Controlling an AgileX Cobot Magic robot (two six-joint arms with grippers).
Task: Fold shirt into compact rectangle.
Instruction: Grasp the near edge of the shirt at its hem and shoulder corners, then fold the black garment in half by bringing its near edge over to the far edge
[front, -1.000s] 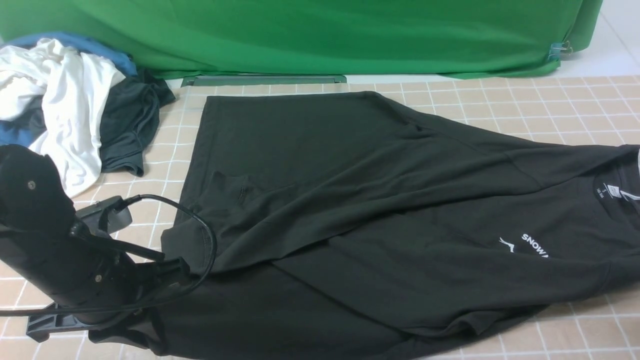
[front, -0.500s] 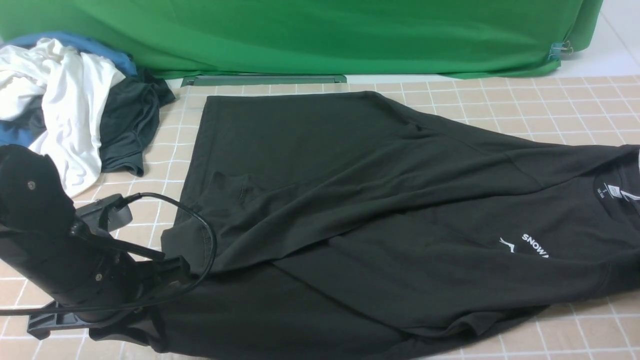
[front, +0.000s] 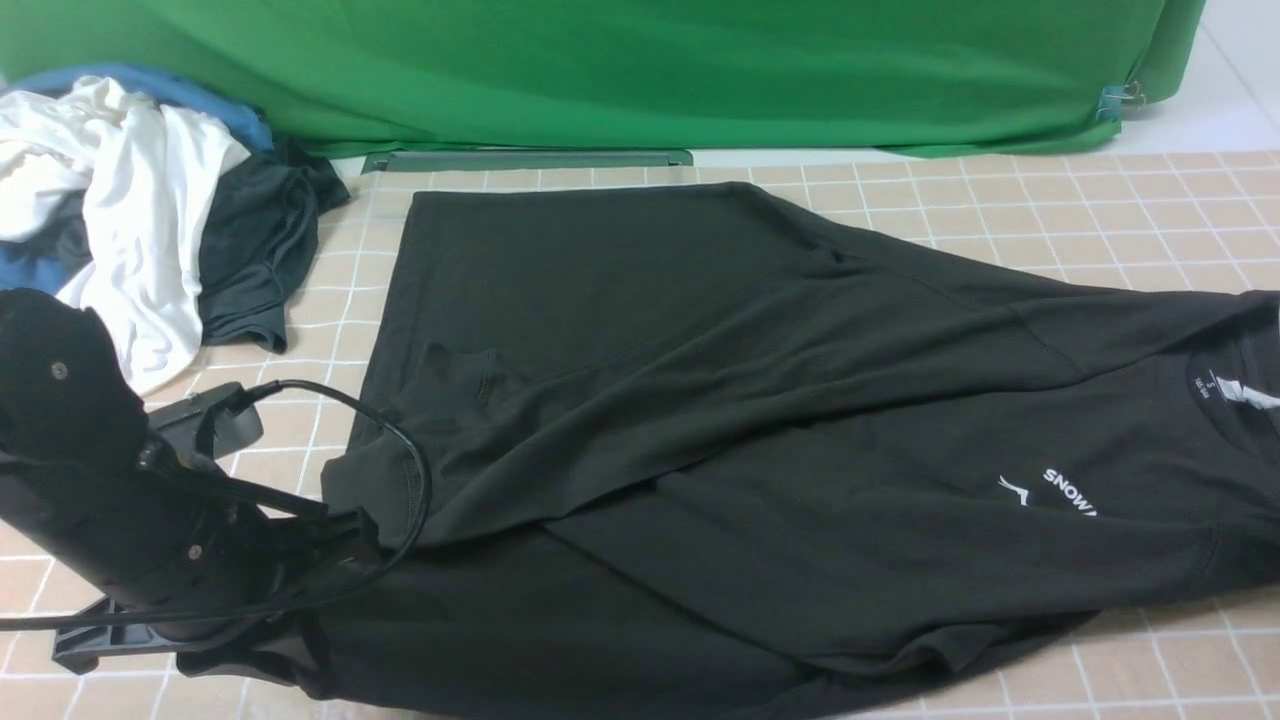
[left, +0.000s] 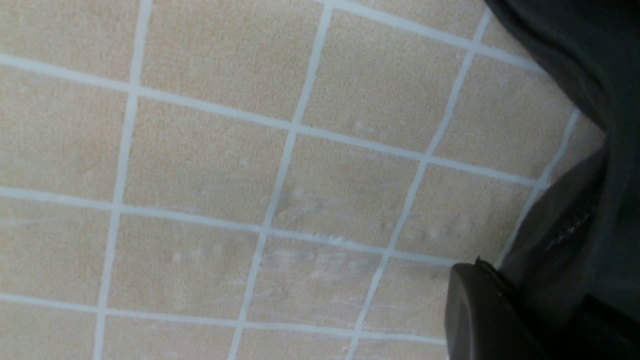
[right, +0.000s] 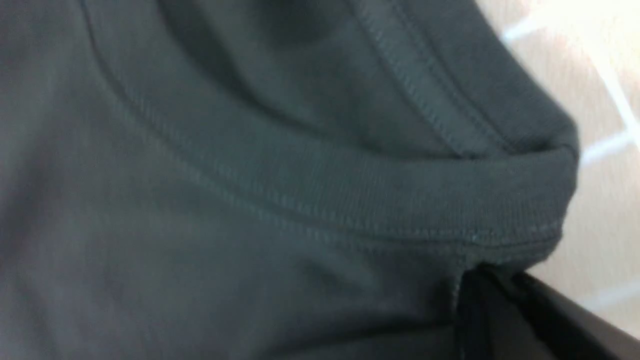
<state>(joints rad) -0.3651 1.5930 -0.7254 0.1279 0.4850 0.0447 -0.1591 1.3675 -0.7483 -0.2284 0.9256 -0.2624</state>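
The black shirt (front: 700, 400) lies spread over the checked table cover (front: 1100, 210), from the middle out to 3 o'clock. It is rumpled, with one side folded across in a long diagonal crease. Its white print (front: 1065, 485) and neck label (front: 1235, 388) sit toward 3 o'clock. The left gripper (front: 345, 530), at 8 o'clock, is closed on the shirt at its bottom edge, and a black cable (front: 405, 440) loops above it. The right gripper (right: 480, 285) is outside the front view. Its wrist view shows it clamped tight on the ribbed collar (right: 400, 200), which bunches at its tip. A pile of clothes (front: 150, 200) sits at 10 o'clock and a green cloth (front: 600, 70) hangs at 12.
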